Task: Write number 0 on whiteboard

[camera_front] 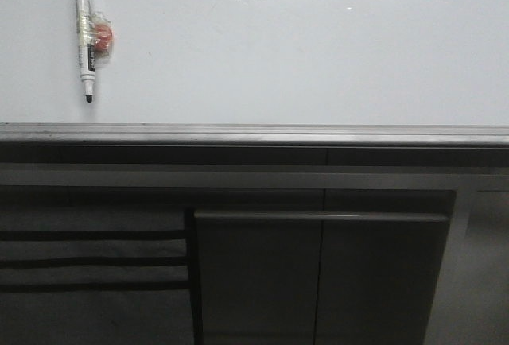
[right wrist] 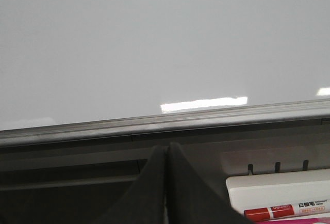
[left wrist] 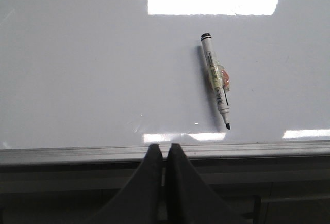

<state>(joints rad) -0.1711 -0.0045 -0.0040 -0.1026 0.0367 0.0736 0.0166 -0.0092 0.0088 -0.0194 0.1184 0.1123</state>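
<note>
The whiteboard [camera_front: 278, 51] is a glossy white board with a grey metal rail [camera_front: 254, 133] along its lower edge. It bears no number 0; its surface is blank in all views. A white marker [camera_front: 85, 35] with a black tip pointing down and a reddish lump taped to its barrel lies on the board at the upper left. It also shows in the left wrist view [left wrist: 216, 79]. My left gripper [left wrist: 164, 146] is shut and empty, below the rail, apart from the marker. My right gripper [right wrist: 166, 147] is shut and empty, below the rail [right wrist: 165, 121].
Dark grey cabinet panels [camera_front: 318, 281] with a horizontal handle [camera_front: 318, 216] lie below the rail. A white box with a red marker [right wrist: 281, 203] sits by my right gripper. Glare patches mark the board [left wrist: 212, 4].
</note>
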